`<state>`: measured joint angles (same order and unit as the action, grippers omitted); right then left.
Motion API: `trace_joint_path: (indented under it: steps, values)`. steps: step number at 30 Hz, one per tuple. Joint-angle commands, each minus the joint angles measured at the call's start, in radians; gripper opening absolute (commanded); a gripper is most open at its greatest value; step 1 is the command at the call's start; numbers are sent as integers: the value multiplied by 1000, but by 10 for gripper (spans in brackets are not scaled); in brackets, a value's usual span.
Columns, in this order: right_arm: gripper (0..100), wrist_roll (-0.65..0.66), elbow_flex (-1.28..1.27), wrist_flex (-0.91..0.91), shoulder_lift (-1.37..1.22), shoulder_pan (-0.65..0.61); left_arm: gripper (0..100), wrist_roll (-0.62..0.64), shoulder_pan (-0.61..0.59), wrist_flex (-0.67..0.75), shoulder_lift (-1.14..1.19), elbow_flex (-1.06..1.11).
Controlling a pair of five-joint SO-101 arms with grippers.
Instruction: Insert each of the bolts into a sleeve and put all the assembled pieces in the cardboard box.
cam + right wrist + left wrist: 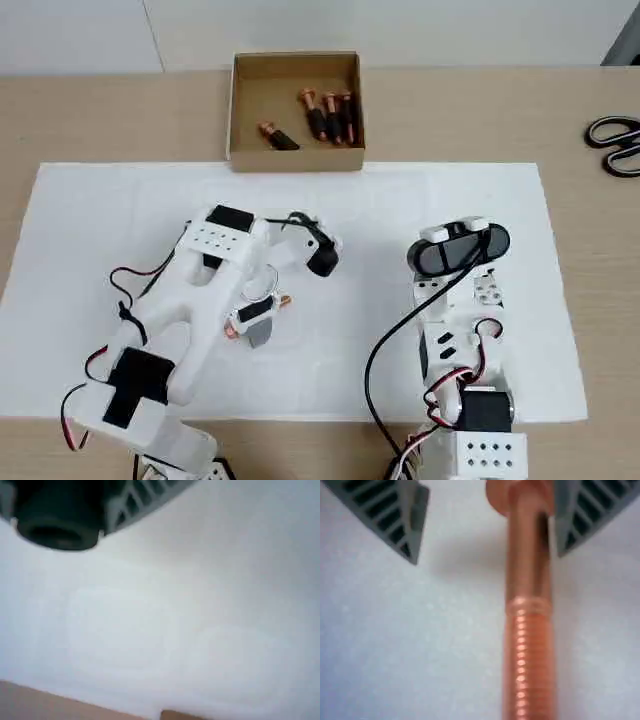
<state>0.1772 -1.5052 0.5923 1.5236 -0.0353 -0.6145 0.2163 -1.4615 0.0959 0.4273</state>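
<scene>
Left wrist view: the left gripper (485,552) stood wide around a bare bolt (527,630) mid-sheet; the right gripper (65,510) seemingly clasped a sleeve (55,525) — four assembled pieces (325,115) lay in the cardboard box (232,110) by the table's far edge; one assembly apparently remained.

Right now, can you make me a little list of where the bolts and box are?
cardboard box: beyond the white sheet, four assembled pieces inside
loose bolt: copper, lying on the white sheet
left hand: open around the loose bolt
black sleeve: close to the right wrist camera, above the sheet
</scene>
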Motion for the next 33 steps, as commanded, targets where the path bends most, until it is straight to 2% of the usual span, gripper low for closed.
trace_joint_path:
  steps: [1, 4, 10, 15, 20, 30, 33]
  values:
    - [4, 3, 17, 1, 19, 1, 173, 12, -46, 38, -26, 1]
    - [4, 3, 18, 1, 19, 1, 157, 12, -69, 37, 54, -5]
    - [4, 3, 29, 2, 19, 2, 2, 12, -64, 35, 276, -62]
    - [4, 3, 64, 2, 19, 1, 6, 6, -63, -77, 308, -202]
    - [4, 2, 58, 2, 19, 1, 6, -38, -32, -285, 308, -401]
    - [4, 2, 58, 2, 19, 1, 6, -32, 68, -292, 307, -420]
    - [4, 2, 58, 2, 19, 1, 6, -112, 72, -292, 264, -418]
